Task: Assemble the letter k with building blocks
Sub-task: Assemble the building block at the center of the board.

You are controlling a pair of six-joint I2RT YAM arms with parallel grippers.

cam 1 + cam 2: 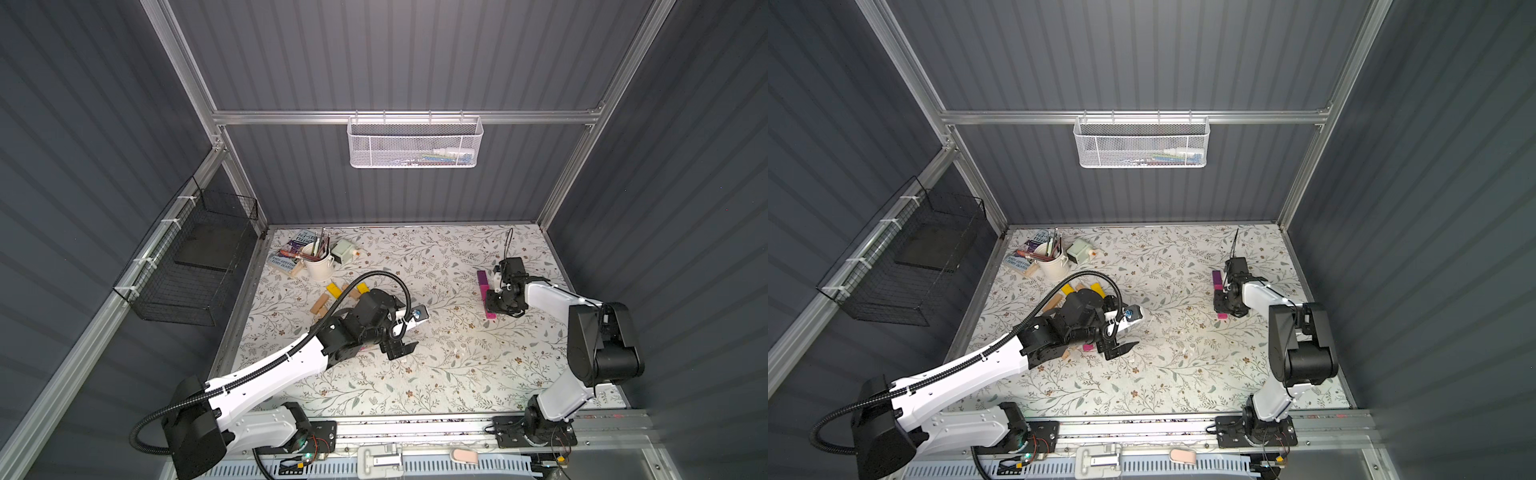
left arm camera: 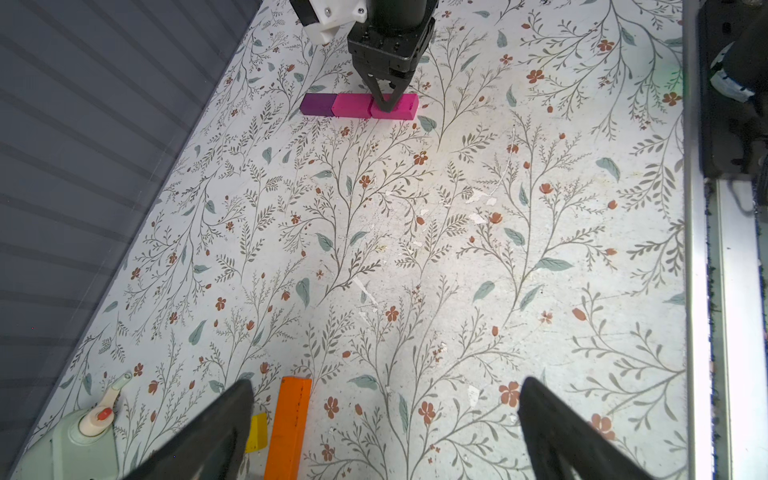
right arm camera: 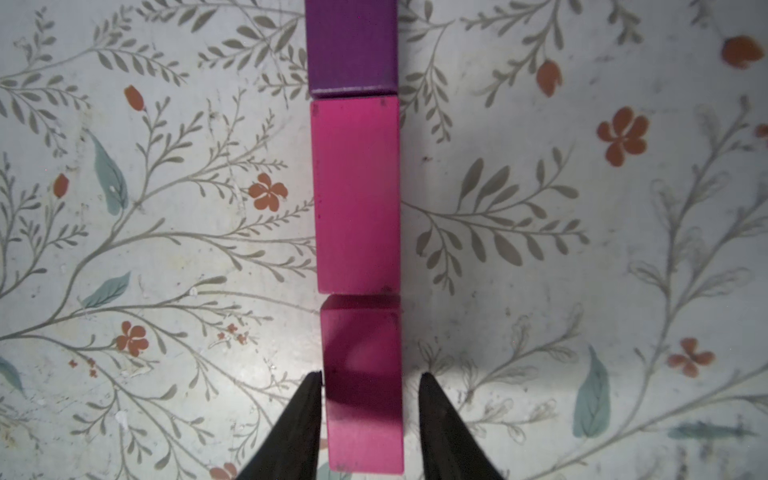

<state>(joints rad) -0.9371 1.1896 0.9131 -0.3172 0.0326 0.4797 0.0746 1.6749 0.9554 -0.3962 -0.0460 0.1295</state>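
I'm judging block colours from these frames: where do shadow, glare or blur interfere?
Right wrist view: shadow falls across the pink block at the right tool; the purple block is evenly lit. Left wrist view: the left tool is blurred, with a faint green flare beside the metal rail.

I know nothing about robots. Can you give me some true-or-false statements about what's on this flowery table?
1. A purple wooden block and two pink wooden blocks lie end to end in one row. True.
2. The left fingers grip the long orange wooden plank. False: they stand wide open, empty.
3. The right fingers flank the end pink block. True.
4. The white cup of brushes lies tipped over. False: it stands upright.
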